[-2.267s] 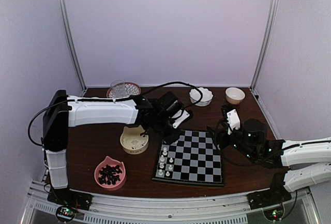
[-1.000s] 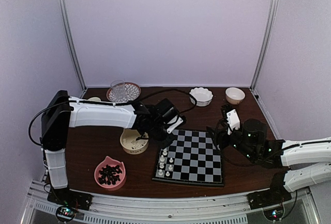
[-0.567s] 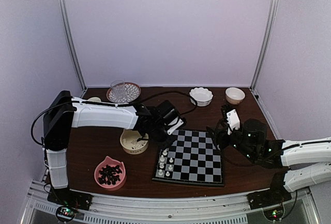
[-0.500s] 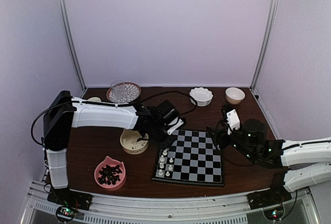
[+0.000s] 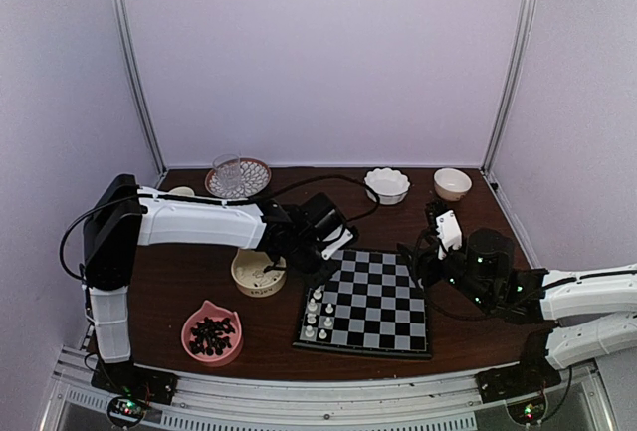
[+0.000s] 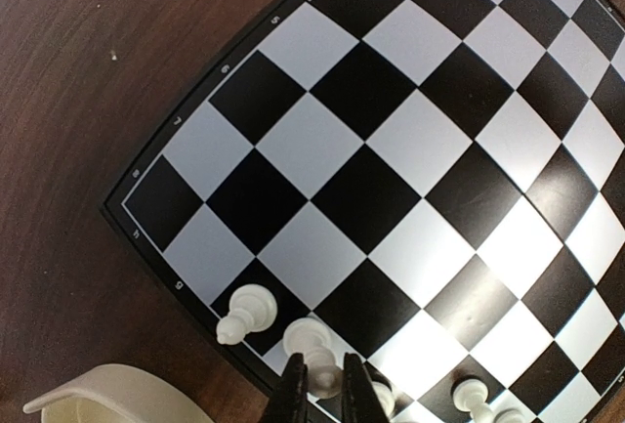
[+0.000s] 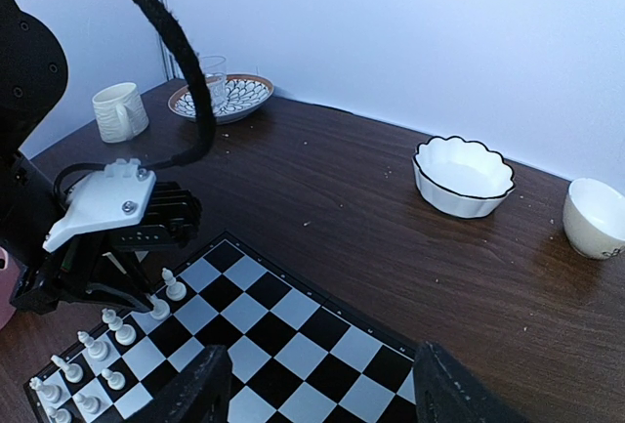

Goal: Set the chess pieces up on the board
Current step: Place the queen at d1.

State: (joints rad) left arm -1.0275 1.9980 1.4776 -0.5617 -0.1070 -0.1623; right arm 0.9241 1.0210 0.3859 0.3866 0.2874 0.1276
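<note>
The white chessman looks light, hard and slick, quick to topple; it is best pinched at the narrow stem above its base; the left gripper is clenched on it at the left edge of the board, beside other standing pieces; further right, the right gripper gapes empty near the board's right edge.

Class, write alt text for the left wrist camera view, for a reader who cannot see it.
The left pincer, entering from the bottom, pinches a white chess piece at the edge of the board. A second white piece stands just beside it, and the rim of a cream bowl shows at lower left.
</note>
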